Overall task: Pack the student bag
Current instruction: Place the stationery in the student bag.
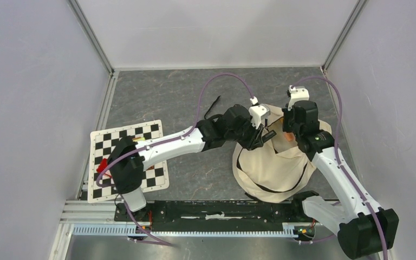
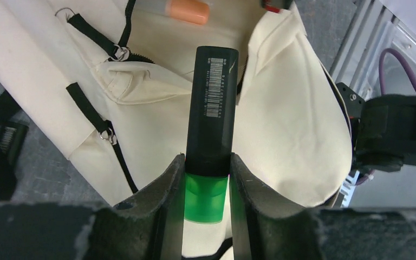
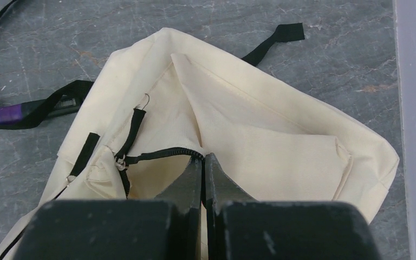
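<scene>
The cream student bag [image 1: 273,170] lies right of centre, its zipped opening facing away from the arms. My left gripper [image 2: 207,158] is shut on a black highlighter [image 2: 212,108] with a green end, and the pen points into the bag's [image 2: 287,108] opening. In the top view this gripper [image 1: 260,138] hovers at the bag's left upper rim. An orange object [image 2: 187,10] lies inside the bag. My right gripper [image 3: 203,157] is shut on the bag's [image 3: 260,124] zipper edge and holds it up. In the top view it [image 1: 292,135] is at the opening's right side.
A black-and-white checkered mat [image 1: 124,157] lies at the left with a small red item [image 1: 102,164] on it, under the left arm. Black bag straps [image 3: 273,40] trail onto the grey floor. A dark flat item with a purple patch [image 3: 5,114] lies beside the bag.
</scene>
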Motion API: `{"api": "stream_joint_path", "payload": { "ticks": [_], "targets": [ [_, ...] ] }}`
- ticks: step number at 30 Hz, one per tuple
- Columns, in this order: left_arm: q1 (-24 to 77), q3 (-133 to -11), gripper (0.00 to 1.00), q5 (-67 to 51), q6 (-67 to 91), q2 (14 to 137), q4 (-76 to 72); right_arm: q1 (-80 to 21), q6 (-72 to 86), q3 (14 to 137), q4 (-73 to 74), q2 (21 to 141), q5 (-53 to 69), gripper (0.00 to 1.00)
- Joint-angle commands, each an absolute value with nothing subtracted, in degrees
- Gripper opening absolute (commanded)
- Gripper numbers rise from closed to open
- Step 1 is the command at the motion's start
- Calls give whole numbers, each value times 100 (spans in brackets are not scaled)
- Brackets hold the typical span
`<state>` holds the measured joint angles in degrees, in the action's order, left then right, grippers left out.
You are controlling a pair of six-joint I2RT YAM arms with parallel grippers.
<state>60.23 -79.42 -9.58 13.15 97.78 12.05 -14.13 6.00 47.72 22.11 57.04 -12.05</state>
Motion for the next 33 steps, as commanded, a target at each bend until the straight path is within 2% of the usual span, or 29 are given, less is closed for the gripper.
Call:
{"api": "stream_joint_path", "payload": {
  "ticks": [1, 12, 22, 33],
  "targets": [
    [5999, -8630, 13, -1011, 2068, 10309, 1405, -1424, 812, 5225, 1948, 5487, -759, 0],
    [5998, -9915, 13, -836, 3267, 11709, 1283, -1424, 1046, 4978, 2011, 5209, -416, 0],
    [6044, -9633, 14, 299, 4182, 12065, -98, -1423, 1146, 4716, 2009, 5075, -352, 0],
    [6067, -9646, 16, 632, 4642, 12164, -694, -1424, 1152, 4579, 2006, 5074, -370, 0]
  ]
}}
